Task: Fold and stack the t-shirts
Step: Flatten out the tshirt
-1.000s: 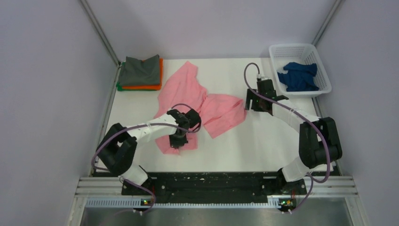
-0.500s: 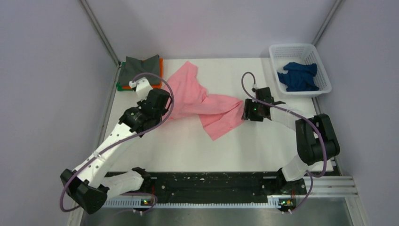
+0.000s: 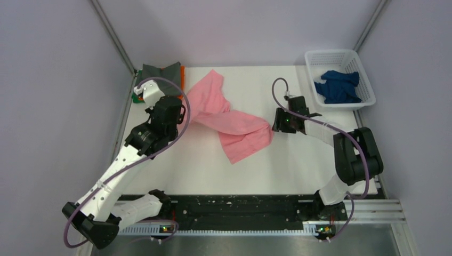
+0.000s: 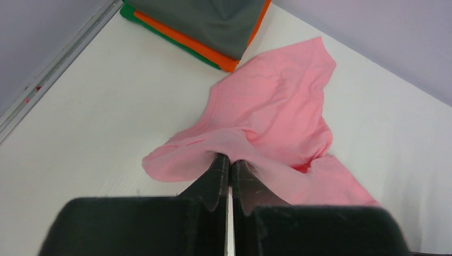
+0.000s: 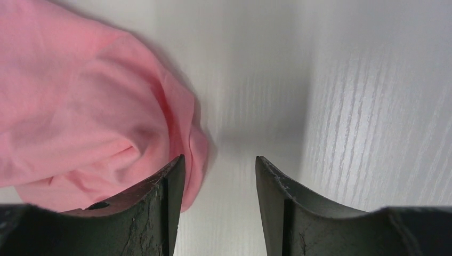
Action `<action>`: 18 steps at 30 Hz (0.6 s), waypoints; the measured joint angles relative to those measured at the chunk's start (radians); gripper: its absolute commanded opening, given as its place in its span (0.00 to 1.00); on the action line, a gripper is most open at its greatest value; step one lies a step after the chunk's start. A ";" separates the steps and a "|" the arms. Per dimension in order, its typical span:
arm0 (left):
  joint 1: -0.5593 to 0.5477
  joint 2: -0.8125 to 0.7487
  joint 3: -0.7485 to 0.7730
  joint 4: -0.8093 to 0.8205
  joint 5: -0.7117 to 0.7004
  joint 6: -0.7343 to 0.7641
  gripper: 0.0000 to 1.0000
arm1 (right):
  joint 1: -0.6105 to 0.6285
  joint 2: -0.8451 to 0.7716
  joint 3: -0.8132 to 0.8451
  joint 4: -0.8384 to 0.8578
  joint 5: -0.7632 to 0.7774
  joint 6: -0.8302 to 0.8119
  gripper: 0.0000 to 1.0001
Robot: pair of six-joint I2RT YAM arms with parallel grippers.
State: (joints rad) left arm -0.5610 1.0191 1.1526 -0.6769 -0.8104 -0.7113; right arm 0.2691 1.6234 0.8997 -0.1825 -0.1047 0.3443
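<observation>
The light pink t-shirt [image 3: 234, 125] lies bunched in a diagonal band across the middle of the table. My left gripper [image 3: 184, 113] is shut on its left edge [image 4: 230, 160], and a fold of pink cloth [image 4: 272, 106] rises over the closed jaws. My right gripper [image 3: 277, 121] is open at the shirt's right end [image 5: 219, 160]. Its left finger [image 5: 160, 202] lies against the pink cloth [image 5: 80, 117], with bare table between the jaws. A folded stack sits at the back left: dark grey t-shirt [image 3: 160, 72] on top, then orange [image 4: 213, 53] and green [image 4: 160, 34]. The navy blue t-shirt [image 3: 337, 87] lies crumpled in the basket.
The white lattice basket [image 3: 330, 53] stands at the back right corner. Lilac walls close in the table on the left, back and right. A metal rail [image 4: 48, 74] runs along the left edge beside the stack.
My left arm swung from the near middle to the back left, dragging the pink shirt's near corner and bunching the shirt. My right gripper moved slightly left to the shirt's right end.
</observation>
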 measured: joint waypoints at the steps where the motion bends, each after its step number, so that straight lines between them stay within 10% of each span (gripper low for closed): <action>1: 0.000 0.000 0.003 0.005 0.000 0.005 0.00 | 0.004 0.000 0.000 0.003 0.000 -0.002 0.51; 11: 0.003 0.024 0.039 0.050 -0.010 0.042 0.00 | 0.122 0.000 -0.002 -0.025 0.031 -0.032 0.50; 18: 0.010 0.029 0.040 0.057 -0.017 0.060 0.00 | 0.187 0.059 0.030 -0.019 0.092 -0.026 0.28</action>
State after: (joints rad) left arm -0.5514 1.0485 1.1931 -0.6201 -0.8276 -0.6510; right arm 0.4557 1.6825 0.9298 -0.2016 -0.0132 0.3180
